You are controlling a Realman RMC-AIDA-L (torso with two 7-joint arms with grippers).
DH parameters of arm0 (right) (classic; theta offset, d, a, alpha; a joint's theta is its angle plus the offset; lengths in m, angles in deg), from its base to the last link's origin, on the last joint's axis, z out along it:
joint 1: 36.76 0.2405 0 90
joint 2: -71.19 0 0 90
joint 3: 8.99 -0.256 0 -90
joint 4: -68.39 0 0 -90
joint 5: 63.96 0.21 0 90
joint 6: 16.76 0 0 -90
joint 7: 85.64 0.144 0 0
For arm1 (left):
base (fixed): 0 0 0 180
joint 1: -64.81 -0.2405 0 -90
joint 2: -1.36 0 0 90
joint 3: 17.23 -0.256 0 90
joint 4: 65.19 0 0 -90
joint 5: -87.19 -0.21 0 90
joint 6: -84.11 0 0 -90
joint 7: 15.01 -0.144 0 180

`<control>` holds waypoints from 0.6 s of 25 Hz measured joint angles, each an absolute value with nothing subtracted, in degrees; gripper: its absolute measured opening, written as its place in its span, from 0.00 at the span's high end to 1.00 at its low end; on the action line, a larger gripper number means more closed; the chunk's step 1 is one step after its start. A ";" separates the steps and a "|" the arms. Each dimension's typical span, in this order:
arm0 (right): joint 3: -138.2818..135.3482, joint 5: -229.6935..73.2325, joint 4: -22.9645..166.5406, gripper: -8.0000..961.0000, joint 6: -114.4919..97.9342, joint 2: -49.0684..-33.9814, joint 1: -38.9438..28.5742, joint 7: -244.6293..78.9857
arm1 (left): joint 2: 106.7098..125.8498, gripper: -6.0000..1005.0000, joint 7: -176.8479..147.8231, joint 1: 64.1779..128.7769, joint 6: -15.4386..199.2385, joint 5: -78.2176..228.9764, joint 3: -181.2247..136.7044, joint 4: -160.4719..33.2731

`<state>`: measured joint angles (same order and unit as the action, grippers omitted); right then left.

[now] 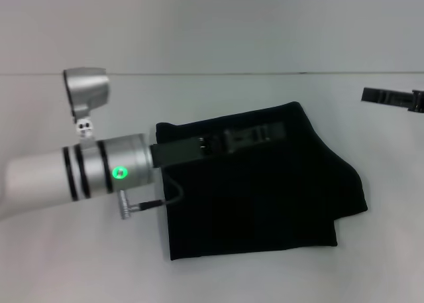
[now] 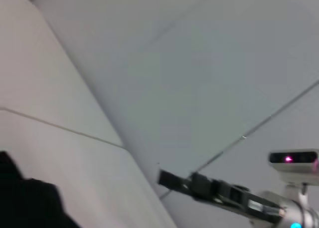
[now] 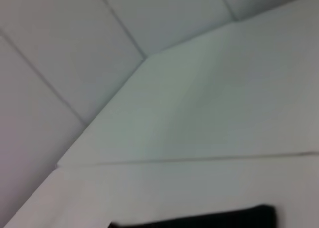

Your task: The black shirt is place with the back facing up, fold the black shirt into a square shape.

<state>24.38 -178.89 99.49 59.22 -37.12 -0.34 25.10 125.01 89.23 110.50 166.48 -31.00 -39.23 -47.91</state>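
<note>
Left gripper (image 1: 265, 132) on its silver arm reaches low across the folded black soft-fabric shirt (image 1: 265, 203) beneath its fingers, grip state unreadable; right gripper (image 1: 391, 99) parked well apart, likewise unreadable; risk: dragging fabric could undo folds.

I see a plain white bench (image 1: 278, 276) filling the head view. One thing lies directly on it: the black shirt (image 1: 265, 197), folded into a rough block at the centre, with one sleeve sticking out toward my right.
</note>
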 joint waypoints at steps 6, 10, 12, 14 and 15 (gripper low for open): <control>24.76 -186.38 98.69 0.10 63.33 -37.06 2.50 32.23 | 123.13 0.15 87.38 108.59 167.34 -31.77 -40.86 -45.28; 26.99 -189.12 97.06 0.11 63.18 -37.69 4.08 35.74 | 122.94 0.06 85.36 106.71 167.48 -32.64 -45.69 -40.60; 28.53 -189.34 95.31 0.11 62.44 -37.85 4.76 36.92 | 122.93 0.06 83.78 105.54 168.00 -32.88 -48.34 -38.18; 29.71 -189.38 93.94 0.12 61.18 -38.11 5.32 38.00 | 122.93 0.05 82.38 104.46 168.61 -32.97 -50.66 -36.06; 30.28 -189.40 93.27 0.12 60.28 -38.31 5.57 38.44 | 122.92 0.05 81.77 103.84 168.81 -32.99 -52.00 -34.88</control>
<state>30.28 -189.40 93.27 60.28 -38.31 5.57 38.44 122.92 81.77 103.84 168.81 -32.99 -52.00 -34.88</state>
